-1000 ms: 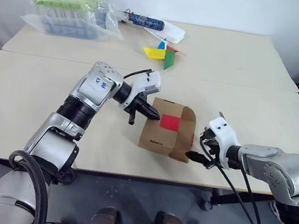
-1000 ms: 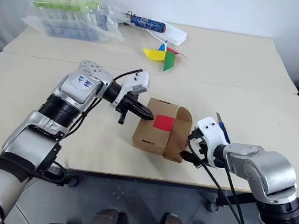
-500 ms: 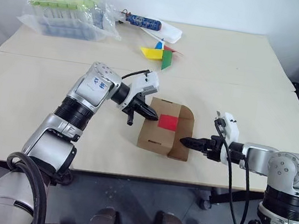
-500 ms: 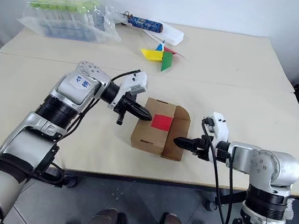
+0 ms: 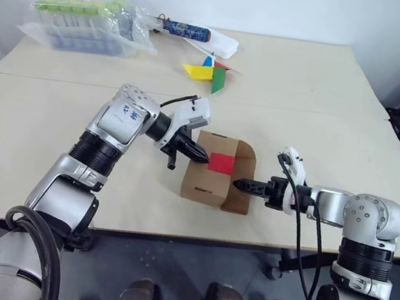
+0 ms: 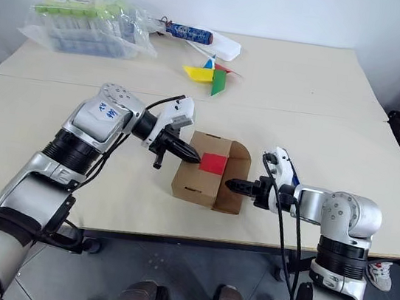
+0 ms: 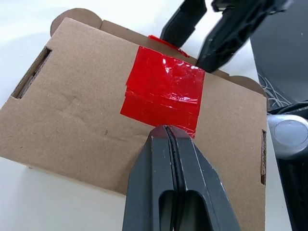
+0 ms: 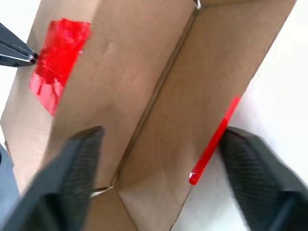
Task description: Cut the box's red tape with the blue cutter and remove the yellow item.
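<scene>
The table point(image 5: 55, 122) carries the box point(image 5: 212, 178), a pinwheel point(image 5: 207, 73), a plastic package point(image 5: 84, 18) and, apparently, a patterned tube point(image 5: 187, 29).

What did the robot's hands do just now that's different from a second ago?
The right gripper swung round and reached in to the flap side of the box, its fingers open either side of the flap edge. The left gripper stayed shut, its tip on the box top beside the red tape. The box did not move.
</scene>
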Controlling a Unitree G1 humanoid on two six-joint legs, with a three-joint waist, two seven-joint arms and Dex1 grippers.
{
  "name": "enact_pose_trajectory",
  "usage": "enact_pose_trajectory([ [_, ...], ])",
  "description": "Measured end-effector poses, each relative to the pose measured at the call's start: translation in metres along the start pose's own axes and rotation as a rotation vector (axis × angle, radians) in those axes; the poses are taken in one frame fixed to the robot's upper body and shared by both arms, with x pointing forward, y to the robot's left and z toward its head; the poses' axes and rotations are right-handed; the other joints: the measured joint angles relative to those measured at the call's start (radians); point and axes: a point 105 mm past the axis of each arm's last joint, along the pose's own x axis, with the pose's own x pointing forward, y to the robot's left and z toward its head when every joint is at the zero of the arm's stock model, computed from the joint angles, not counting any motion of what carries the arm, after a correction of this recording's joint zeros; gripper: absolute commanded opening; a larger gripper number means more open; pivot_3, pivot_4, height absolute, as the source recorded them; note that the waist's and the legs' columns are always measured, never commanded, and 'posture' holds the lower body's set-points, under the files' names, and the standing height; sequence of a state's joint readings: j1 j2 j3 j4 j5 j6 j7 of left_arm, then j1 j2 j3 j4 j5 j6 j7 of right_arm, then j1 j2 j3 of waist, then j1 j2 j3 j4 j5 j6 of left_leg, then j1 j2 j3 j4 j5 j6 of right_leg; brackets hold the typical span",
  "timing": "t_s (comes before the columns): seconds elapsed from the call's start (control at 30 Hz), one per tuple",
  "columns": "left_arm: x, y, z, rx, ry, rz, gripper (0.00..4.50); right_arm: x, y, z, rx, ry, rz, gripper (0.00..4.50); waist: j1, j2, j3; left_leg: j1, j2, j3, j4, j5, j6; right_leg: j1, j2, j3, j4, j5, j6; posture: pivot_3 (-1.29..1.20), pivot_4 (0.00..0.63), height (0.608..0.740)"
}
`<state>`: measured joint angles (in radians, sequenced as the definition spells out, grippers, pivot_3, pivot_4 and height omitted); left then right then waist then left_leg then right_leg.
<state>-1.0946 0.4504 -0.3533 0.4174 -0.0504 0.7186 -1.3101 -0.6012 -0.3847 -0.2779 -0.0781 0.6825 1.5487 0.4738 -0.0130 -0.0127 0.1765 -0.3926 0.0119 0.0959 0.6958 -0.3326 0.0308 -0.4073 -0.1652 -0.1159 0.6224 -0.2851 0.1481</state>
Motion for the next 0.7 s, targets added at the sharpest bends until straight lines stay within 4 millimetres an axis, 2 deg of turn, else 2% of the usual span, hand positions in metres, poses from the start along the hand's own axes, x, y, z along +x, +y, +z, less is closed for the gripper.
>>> enact_pose_trajectory([
  [0.03,0.000,0.000,0.000,0.000,0.000,0.000,0.00,0.000,0.000,0.000,0.000,0.000,0.002,2.67,0.000,0.000,0.000,0.000,0.000,0.000,0.000,0.000,0.000,0.000,0.000,0.000,0.000,0.000,0.000,0.00,0.150,0.740],
  [0.3,0.001,-0.001,-0.001,0.010,0.000,0.005,0.00,0.005,0.005,-0.007,-0.012,0.045,0.006,0.03,0.002,0.000,0.000,0.000,0.000,0.000,0.000,0.000,0.000,0.000,0.000,0.000,0.000,0.000,0.000,0.00,0.150,0.740],
  [0.7,0.004,-0.006,-0.002,0.028,-0.023,0.010,0.00,-0.001,0.015,-0.005,-0.083,0.023,-0.038,0.03,0.009,0.000,0.000,-0.001,0.000,0.000,-0.001,0.000,0.000,-0.001,0.000,0.001,-0.001,0.000,0.000,0.00,0.150,0.740],
])
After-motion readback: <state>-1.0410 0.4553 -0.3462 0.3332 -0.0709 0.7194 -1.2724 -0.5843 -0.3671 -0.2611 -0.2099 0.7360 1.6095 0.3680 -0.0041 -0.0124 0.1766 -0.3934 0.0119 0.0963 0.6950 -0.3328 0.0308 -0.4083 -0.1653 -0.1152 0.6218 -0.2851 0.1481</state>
